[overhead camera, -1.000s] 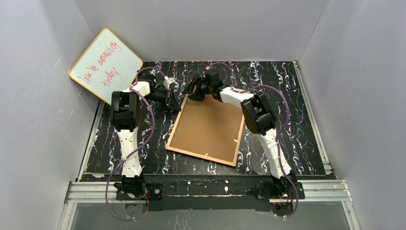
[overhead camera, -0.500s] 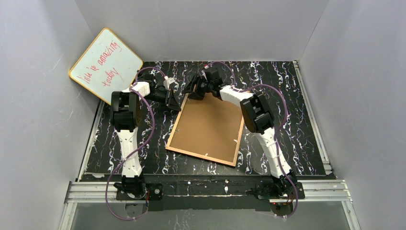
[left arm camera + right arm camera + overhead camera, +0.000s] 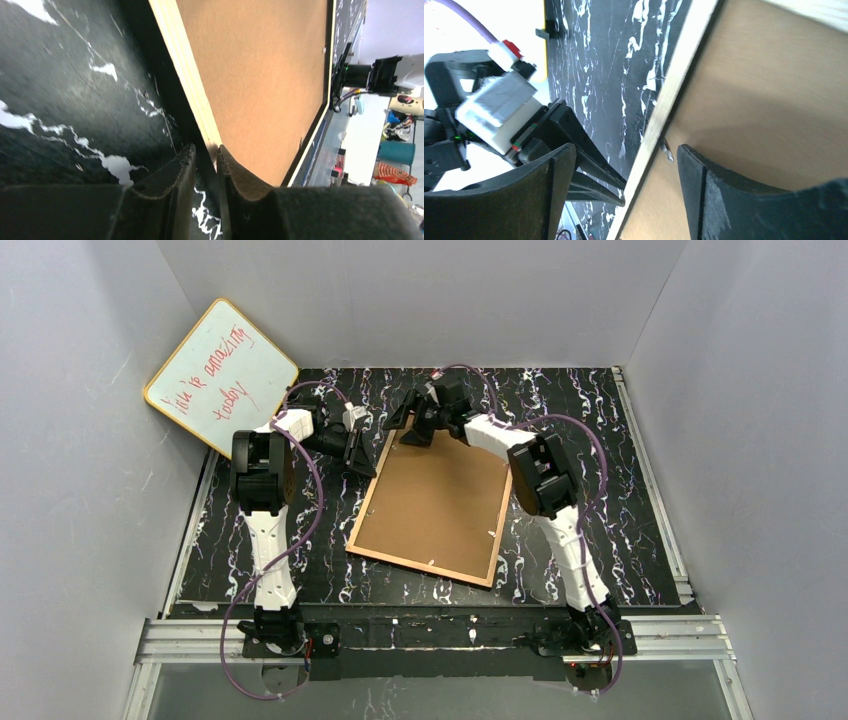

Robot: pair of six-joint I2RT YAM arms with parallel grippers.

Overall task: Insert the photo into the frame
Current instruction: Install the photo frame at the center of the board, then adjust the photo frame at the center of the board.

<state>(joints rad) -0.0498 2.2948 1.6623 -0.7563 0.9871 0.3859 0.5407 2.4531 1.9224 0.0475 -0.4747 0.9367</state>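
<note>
Bending over the far corner of the frame [image 3: 187,75], right pincer [image 3: 624,150] wide, left pincer [image 3: 206,149] narrow.

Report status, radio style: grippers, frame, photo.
Left gripper shut at frame rim. Right gripper open astride rim. Frame back-up, backing panel in. Photo not visible.

Black, white-veined table [image 3: 600,440], brown backing panel [image 3: 432,505] in pale wood frame [image 3: 186,75], yellow-edged whiteboard [image 3: 220,375], red writing
</note>
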